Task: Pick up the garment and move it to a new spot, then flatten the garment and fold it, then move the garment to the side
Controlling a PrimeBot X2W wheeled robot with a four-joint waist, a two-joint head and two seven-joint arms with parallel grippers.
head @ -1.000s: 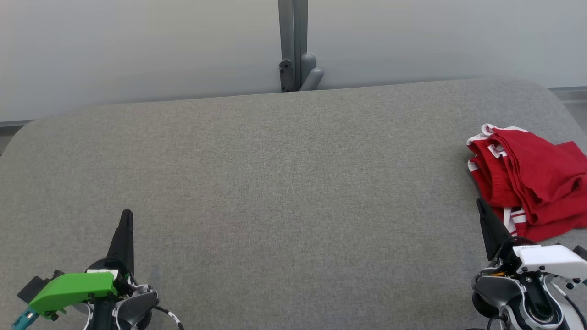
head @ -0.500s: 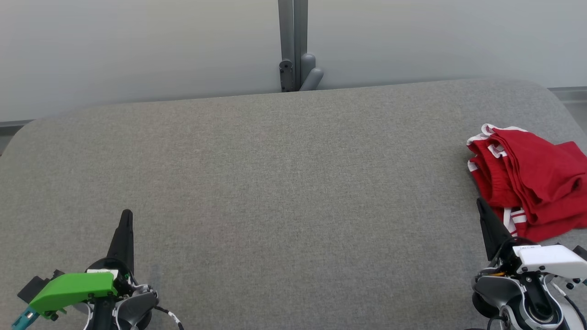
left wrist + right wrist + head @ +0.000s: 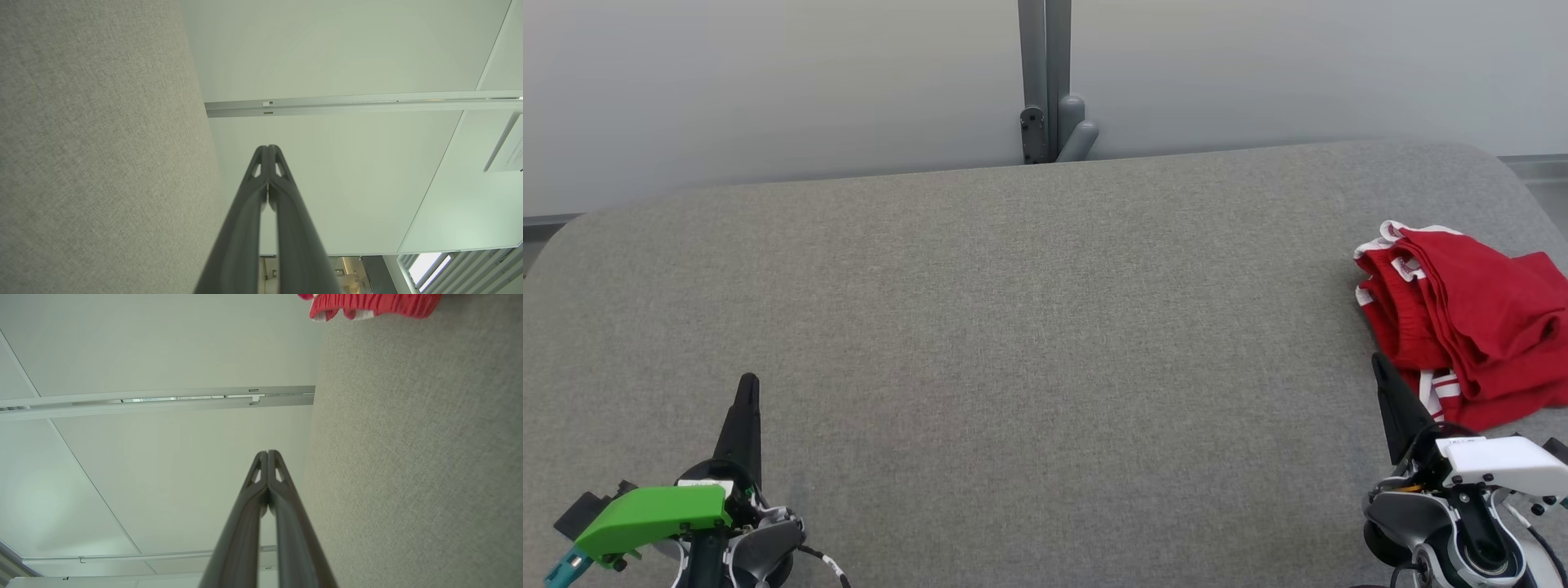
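Pointing away from the robot, both grippers sit low over the near edge of the table (image 3: 1045,327), whose top is grey cloth. The left gripper (image 3: 747,384), at the lower left of the head view, wears a green cover (image 3: 654,513) on its wrist. Its fingers (image 3: 245,228) are pressed together tip to tip, with nothing between them.

The right gripper (image 3: 1379,361), at the lower right, has a white cover (image 3: 1503,457) bearing a small label; the print is too small to read. Its fingers (image 3: 245,522) likewise meet at the tips and hold nothing.

Just beyond and to the right of that gripper lies the garment (image 3: 1470,327), a red heap loosely folded at the table's right edge and partly cut off by the frame. It has white trim along its far-left edge and a white striped band at its near side. Small white patches on the trim may be tags, but no writing on them can be made out. In the right wrist view, bare grey cloth separates the fingers from the garment.

Farther off, the table ends in a rounded far edge against a pale wall (image 3: 768,82), where a grey post (image 3: 1045,82) rises from a bracket. A sign (image 3: 510,151) in the left wrist view carries lines of print too small to read.
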